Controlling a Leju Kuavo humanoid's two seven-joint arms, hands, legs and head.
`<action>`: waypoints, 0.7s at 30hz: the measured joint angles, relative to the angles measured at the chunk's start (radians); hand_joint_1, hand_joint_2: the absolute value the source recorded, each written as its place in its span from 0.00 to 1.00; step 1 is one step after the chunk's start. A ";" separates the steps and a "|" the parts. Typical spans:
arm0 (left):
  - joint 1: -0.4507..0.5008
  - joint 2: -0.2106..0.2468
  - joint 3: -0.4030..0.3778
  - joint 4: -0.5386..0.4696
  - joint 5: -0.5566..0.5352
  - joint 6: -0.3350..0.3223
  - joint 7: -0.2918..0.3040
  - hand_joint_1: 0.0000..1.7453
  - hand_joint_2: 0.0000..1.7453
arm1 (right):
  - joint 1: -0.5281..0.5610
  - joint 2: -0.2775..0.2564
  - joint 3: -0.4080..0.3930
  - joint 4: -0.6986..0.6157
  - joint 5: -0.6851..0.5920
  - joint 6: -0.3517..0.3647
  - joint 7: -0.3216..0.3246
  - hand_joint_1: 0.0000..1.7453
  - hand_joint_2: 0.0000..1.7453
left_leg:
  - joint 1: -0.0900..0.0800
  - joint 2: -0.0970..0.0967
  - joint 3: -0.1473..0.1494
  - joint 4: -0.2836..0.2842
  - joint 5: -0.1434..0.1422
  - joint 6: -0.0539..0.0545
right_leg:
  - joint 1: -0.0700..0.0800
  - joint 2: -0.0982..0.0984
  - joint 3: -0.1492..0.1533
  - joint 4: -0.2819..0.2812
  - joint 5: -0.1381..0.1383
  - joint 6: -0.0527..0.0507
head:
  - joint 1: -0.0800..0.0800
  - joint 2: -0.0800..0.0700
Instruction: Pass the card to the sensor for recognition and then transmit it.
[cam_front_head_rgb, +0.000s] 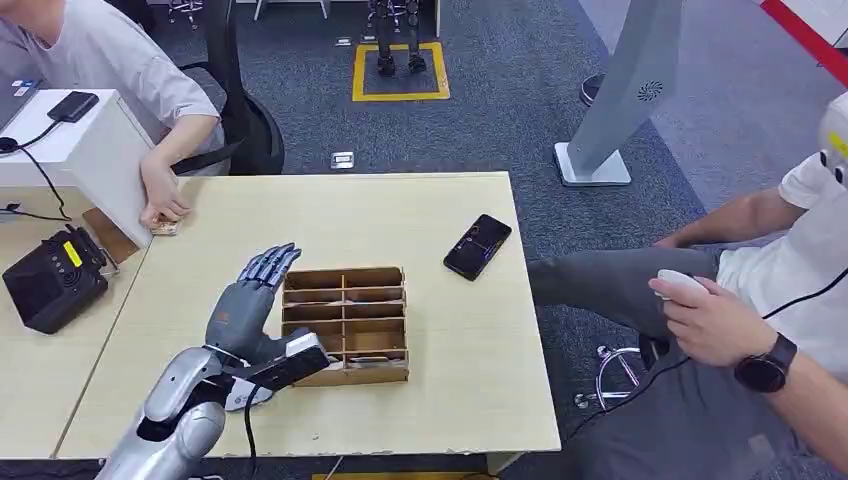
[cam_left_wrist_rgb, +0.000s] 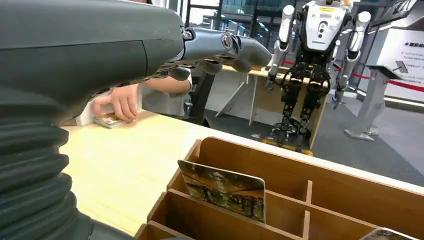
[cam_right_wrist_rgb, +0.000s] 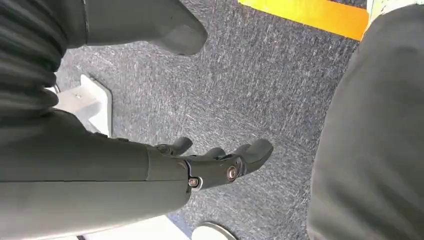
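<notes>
Wood table (cam_front_head_rgb: 460, 340) w/ divider box (cam_front_head_rgb: 345, 322), grey carpet (cam_front_head_rgb: 520, 90).

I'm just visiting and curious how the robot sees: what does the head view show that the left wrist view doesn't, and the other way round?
The head view alone takes in the whole table, with a black phone lying on it and a seated person's hand holding a white device. The left wrist view alone shows a picture card standing upright in a compartment and the upper body of a humanoid robot in the background. Both show the left hand with fingers spread, the wooden divided box, and a person's hand at the table's far corner.
</notes>
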 joint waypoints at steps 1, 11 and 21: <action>0.000 0.000 0.000 0.000 0.000 0.000 0.000 0.00 1.00 | 0.000 0.000 0.000 0.000 0.001 0.000 -0.001 0.00 1.00 | 0.000 0.000 0.000 0.000 0.000 0.000 | 0.000 0.000 0.000 0.000 0.000 0.000 | 0.000 0.000; 0.000 -0.001 0.000 0.000 0.003 0.000 0.000 0.00 1.00 | 0.000 0.001 0.000 0.000 0.005 0.000 -0.002 0.00 1.00 | 0.000 0.000 0.000 0.000 0.000 0.000 | 0.000 0.000 0.000 0.000 0.000 0.000 | 0.000 0.000; 0.000 -0.001 0.000 0.000 0.011 -0.002 -0.001 1.00 1.00 | 0.000 0.001 -0.003 -0.001 0.008 0.000 -0.002 0.00 1.00 | 0.000 0.000 0.000 0.000 0.000 0.000 | 0.000 0.000 0.000 0.000 0.000 0.000 | 0.000 0.000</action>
